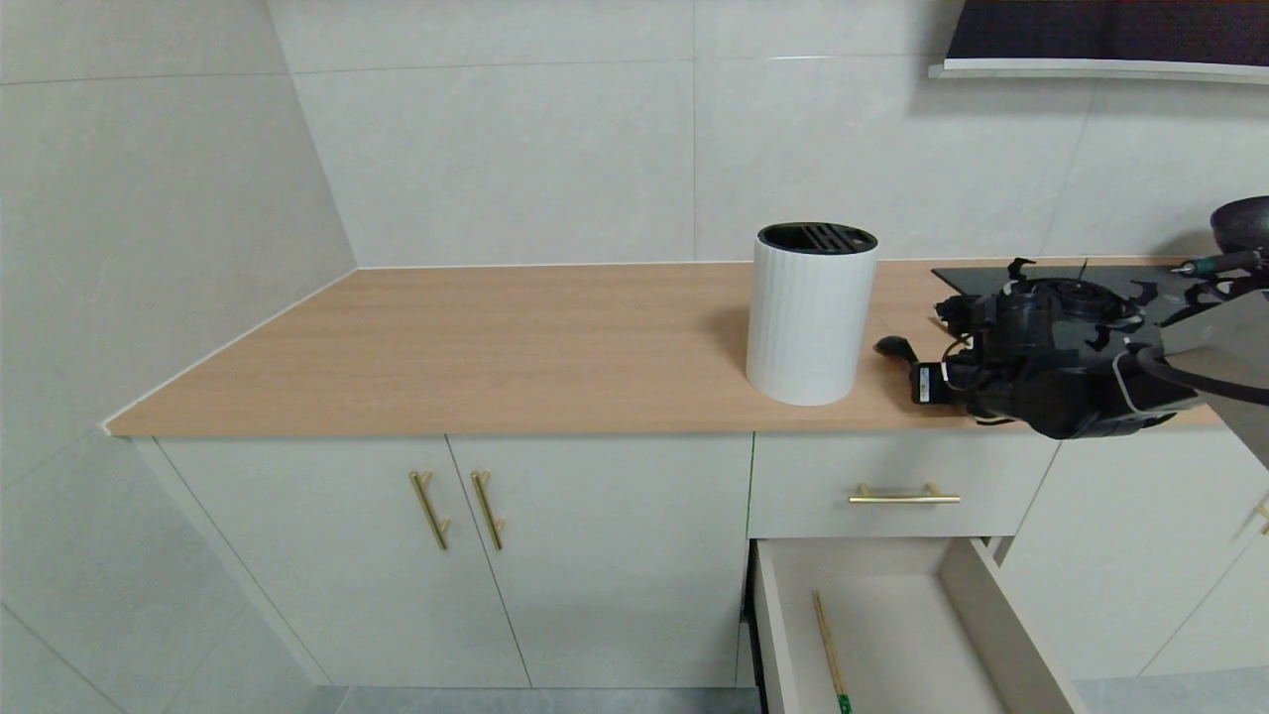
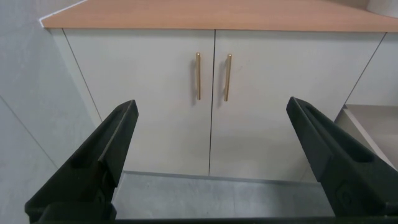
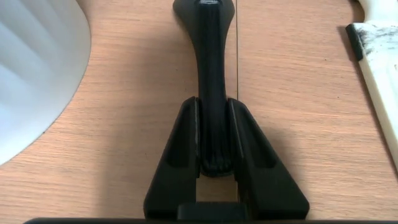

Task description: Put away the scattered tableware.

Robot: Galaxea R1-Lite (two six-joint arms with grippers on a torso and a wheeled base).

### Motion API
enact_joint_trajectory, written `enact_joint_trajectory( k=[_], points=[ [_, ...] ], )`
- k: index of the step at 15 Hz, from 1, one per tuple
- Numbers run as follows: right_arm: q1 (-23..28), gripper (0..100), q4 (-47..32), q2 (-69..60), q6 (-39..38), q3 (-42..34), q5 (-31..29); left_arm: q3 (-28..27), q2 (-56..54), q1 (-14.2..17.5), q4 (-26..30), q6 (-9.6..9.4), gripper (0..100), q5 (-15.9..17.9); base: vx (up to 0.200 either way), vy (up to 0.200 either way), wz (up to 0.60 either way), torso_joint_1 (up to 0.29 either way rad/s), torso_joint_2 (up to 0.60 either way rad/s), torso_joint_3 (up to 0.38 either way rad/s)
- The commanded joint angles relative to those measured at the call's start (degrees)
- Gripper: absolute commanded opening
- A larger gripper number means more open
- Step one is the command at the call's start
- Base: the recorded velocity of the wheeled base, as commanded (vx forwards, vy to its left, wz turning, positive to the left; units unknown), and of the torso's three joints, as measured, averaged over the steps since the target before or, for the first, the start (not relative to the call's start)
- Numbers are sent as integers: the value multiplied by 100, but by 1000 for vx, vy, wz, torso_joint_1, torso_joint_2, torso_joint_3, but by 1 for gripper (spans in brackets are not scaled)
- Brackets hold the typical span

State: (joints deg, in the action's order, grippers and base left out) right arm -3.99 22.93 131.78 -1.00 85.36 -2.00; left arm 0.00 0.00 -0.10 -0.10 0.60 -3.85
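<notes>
A black utensil [image 3: 208, 50] with a long handle lies flat on the wooden counter [image 1: 516, 337], and my right gripper [image 3: 212, 109] is shut around that handle. From the head view, the utensil's rounded end [image 1: 892, 347] pokes out between the right gripper [image 1: 927, 382] and a white ribbed holder [image 1: 811, 312] with a black slotted top. The holder's wall [image 3: 31, 68] is close beside the gripper. In the open lower drawer [image 1: 783, 635] lies a pair of chopsticks [image 1: 828, 645]. My left gripper [image 2: 211, 107] is open and holds nothing, low in front of the cabinet doors [image 2: 211, 93].
A black gas hob [image 1: 1081, 293] with pan supports sits behind the right arm, with a dark pan [image 1: 1244, 223] at the far right. A white object with a dark end [image 3: 379, 68] lies on the counter beside the utensil. A closed drawer [image 1: 902, 491] sits above the open one.
</notes>
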Motion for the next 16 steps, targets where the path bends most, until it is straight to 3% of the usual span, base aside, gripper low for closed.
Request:
enact_joint_trajectory(
  k=[1, 2, 4, 7, 10, 13, 16],
  points=[
    [-6, 0, 1, -337, -181, -134, -2, 0, 0, 1, -8, 2, 100, -1, 0, 0, 0, 0, 0, 0],
    [-6, 0, 1, -460, -252, -221, -2, 0, 0, 1, -8, 2, 100, -1, 0, 0, 0, 0, 0, 0],
    [-14, 0, -8, -1541, -726, -1171, 68, 0, 0, 1, 1, 2, 100, -1, 0, 0, 0, 0, 0, 0],
    [-14, 0, -96, -2877, -717, -2313, 138, 0, 0, 1, -8, 2, 100, -1, 0, 0, 0, 0, 0, 0],
    [-58, 0, -773, -3993, -691, -3166, 341, 0, 0, 1, -8, 2, 100, -1, 0, 0, 0, 0, 0, 0],
    [-67, 0, -1203, -4899, -471, -3895, 754, 0, 0, 1, -8, 2, 100, -1, 0, 0, 0, 0, 0, 0],
    [-146, 0, -1168, -5066, -23, -4493, 762, 0, 0, 1, -8, 2, 100, -1, 0, 0, 0, 0, 0, 0]
  ],
)
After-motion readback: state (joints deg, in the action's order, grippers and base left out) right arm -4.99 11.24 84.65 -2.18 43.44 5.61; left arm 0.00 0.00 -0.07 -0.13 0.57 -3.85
